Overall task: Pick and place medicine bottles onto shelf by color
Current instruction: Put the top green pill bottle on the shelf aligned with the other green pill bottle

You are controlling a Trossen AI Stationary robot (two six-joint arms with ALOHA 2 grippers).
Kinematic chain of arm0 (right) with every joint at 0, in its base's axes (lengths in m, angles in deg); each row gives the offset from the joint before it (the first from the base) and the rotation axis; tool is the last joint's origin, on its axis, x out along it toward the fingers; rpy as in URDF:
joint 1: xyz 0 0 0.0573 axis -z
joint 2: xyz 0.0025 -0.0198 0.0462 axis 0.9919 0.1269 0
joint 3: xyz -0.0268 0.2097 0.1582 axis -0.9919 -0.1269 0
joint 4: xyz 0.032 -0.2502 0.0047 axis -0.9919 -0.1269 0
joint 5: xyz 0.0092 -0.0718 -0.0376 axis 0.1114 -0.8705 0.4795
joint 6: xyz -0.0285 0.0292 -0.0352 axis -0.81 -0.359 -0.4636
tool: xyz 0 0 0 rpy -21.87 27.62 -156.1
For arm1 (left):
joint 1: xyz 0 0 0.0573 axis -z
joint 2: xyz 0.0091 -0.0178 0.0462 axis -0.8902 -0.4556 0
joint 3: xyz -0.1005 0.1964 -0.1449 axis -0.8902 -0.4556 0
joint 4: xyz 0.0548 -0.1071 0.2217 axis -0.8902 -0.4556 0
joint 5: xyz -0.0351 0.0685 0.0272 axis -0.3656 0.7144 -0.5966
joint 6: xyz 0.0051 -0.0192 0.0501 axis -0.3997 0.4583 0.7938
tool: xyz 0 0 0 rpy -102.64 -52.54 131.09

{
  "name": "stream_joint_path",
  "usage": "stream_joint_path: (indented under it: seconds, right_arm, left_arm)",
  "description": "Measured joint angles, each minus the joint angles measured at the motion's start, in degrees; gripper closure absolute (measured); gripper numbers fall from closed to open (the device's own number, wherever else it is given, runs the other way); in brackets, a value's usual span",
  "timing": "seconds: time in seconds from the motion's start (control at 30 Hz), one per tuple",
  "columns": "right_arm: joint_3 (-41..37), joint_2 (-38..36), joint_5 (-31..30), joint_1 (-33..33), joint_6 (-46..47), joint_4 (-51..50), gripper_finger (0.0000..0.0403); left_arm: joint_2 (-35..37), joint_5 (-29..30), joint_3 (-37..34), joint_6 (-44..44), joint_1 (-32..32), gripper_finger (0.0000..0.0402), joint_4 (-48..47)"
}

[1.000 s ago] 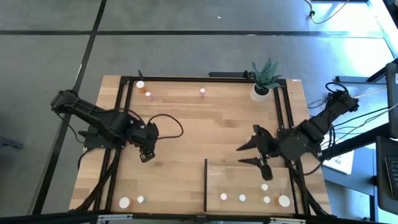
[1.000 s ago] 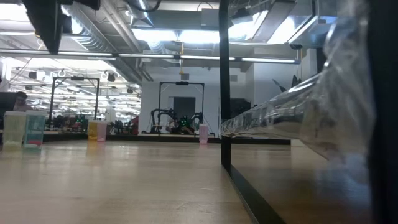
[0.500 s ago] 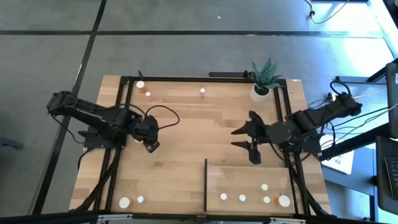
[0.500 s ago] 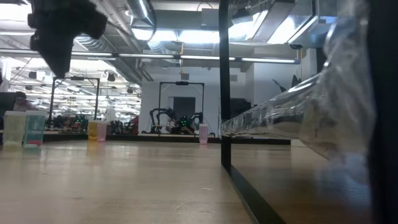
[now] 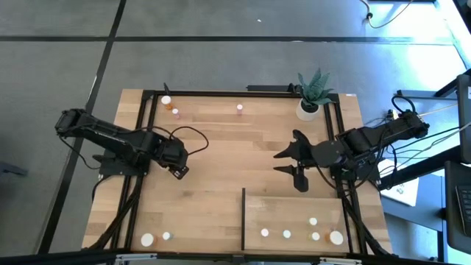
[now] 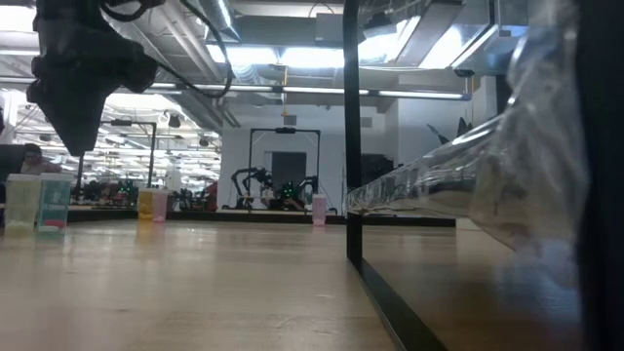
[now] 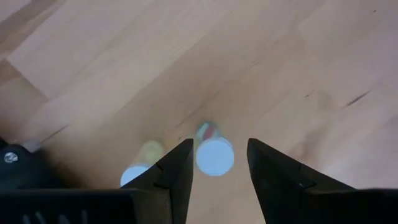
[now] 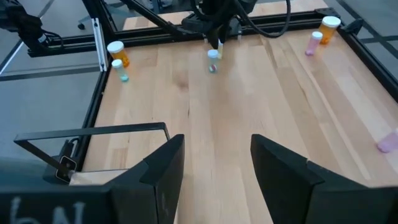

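Observation:
My left gripper (image 5: pixel 179 172) hangs open over the table's left half, pointing almost straight down. A small white-capped medicine bottle (image 7: pixel 214 156) stands upright on the wood below it, between the two fingers and apart from both; the right wrist view shows this bottle (image 8: pixel 212 63) under the fingertips. A second pale cap (image 7: pixel 132 176) peeks out behind one finger. My right gripper (image 5: pixel 282 162) is open and holds nothing, above the table just beyond the shelf's far edge. The shelf (image 5: pixel 294 207) lies at the near right with several bottles (image 5: pixel 287 234) standing on it.
Two bottles (image 5: pixel 166 100) stand at the far left corner and a pink one (image 5: pixel 239 109) at the far middle. Two more (image 5: pixel 148 239) stand at the near left. A potted plant (image 5: pixel 310 103) is at the far right. A dark frame (image 5: pixel 221 94) rims the table.
My left gripper has come down toward the bottle, shifted a little toward the far edge and rolled about its own axis. My right gripper has swung from above the shelf's far edge toward the far side, then nearly stopped. Neither has opened or shut.

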State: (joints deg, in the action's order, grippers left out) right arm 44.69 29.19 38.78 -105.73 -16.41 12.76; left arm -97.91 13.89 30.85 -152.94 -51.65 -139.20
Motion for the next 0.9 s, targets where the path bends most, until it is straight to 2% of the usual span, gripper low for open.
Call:
stream_joint_path:
  seconds: [0.4, 0.57, 0.8, 0.9]
  right_arm:
    - [0.00, 0.00, -0.02, 0.00, -0.15, -0.05, 0.0216]
    - [0.00, 0.23, -0.22, 0.03, -3.04, -0.94, 0.0216]
    - [0.00, 0.31, -4.25, 0.06, -2.99, -3.21, 0.0216]
    - [0.00, 0.31, -3.72, 0.04, -2.97, -3.15, 0.0216]
  left_arm:
    - [0.00, 0.00, -2.18, -0.05, 0.02, 0.0258, 0.72]
    - [0.00, 0.00, -2.18, 0.23, 0.02, 0.0258, 1.04]
    - [0.00, 0.00, -2.18, 0.23, 0.02, 0.0258, 1.07]
    - [0.00, 0.00, -2.18, -0.03, 0.02, 0.0258, 1.08]
